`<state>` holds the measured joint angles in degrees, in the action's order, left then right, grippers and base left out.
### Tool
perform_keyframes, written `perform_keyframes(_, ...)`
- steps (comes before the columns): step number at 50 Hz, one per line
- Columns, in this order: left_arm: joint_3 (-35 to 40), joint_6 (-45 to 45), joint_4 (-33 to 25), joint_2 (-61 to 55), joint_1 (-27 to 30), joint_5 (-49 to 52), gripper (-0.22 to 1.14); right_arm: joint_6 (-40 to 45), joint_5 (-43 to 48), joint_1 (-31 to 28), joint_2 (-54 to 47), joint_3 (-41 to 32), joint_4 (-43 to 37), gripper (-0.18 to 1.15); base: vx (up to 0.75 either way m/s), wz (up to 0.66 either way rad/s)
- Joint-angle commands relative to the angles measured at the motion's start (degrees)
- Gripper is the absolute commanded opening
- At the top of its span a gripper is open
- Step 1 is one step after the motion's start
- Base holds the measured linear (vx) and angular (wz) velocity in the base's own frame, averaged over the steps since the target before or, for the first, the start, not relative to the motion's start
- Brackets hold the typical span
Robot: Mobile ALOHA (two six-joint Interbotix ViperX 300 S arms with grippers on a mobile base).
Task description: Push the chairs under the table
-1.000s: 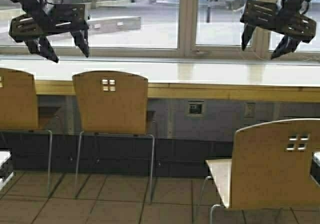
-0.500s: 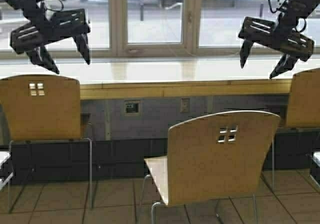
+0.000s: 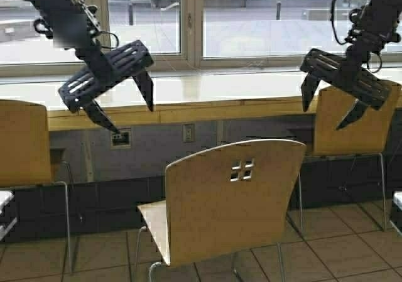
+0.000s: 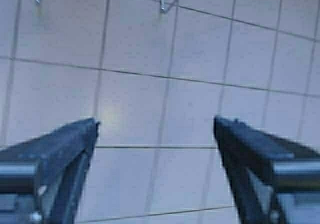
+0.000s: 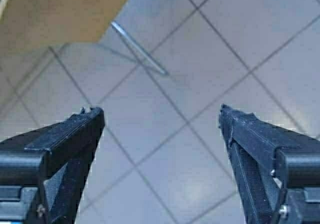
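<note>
While both arms hung raised with nothing held, the left end effector (image 3: pixel 133 107) was spread above and left of the pulled-out chair (image 3: pixel 229 210), which stood angled on the tiled floor (image 4: pixel 160 74) before the surface (image 3: pixel 207 97), and the right end effector (image 3: pixel 326 115) was spread over a tucked chair (image 3: pixel 352 128).

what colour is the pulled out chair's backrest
Tan wood chair, four small square holes; high view shows it best.

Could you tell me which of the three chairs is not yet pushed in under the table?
The middle chair, nearest the camera: it stands out on the floor, while the left chair and right chair sit against the table.
</note>
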<state>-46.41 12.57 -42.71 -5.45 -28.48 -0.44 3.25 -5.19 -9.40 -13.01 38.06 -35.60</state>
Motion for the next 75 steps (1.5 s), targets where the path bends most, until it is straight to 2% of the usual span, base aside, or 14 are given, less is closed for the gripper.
perform_keyframes(1, 5.1, 3.8, -8.6, -5.4, -3.0, -2.1, 0.99, 0.2, 0.4, -0.2, -0.4, -1.8, -4.9, 1.01, 0.08, -0.02)
perform_keyframes(13, 14.7, 7.0, -17.3, -13.9, -6.6, -2.0, 0.99, 0.2, 0.5, -0.2, -2.8, -2.9, -13.4, 1.01, 0.11, -0.01)
perform_keyframes(21, 19.0, 8.8, -22.5, -17.0, -8.7, -2.5, 0.99, 0.1, 0.6, -0.1, -2.9, -3.8, -14.9, 1.01, 0.14, 0.0)
perform_keyframes(31, 22.6, 9.8, -28.7, -20.9, -9.5, -2.9, 0.99, 0.1, -0.9, 0.2, -2.9, -5.3, -17.3, 1.01, 0.16, 0.05)
perform_keyframes(43, 24.4, 9.8, -37.4, -24.6, -10.5, -2.8, 0.99, 0.0, -4.7, 3.2, -3.3, -7.2, -19.2, 1.01, 0.17, 0.07)
perform_keyframes(52, 25.5, 9.8, -40.3, -27.2, -11.2, -2.3, 0.99, 0.1, -5.2, 3.7, -4.4, -7.6, -19.3, 1.01, 0.16, 0.04)
perform_keyframes(64, 28.0, 9.8, -42.1, -31.1, -11.1, -2.2, 0.99, 0.1, -6.0, 3.7, -8.0, -11.3, -19.3, 1.0, 0.13, -0.02)
perform_keyframes(75, 30.3, 9.8, -43.4, -34.2, -11.1, -2.0, 0.99, 0.0, -6.2, 2.2, -8.6, -11.8, -19.2, 1.0, 0.12, -0.04)
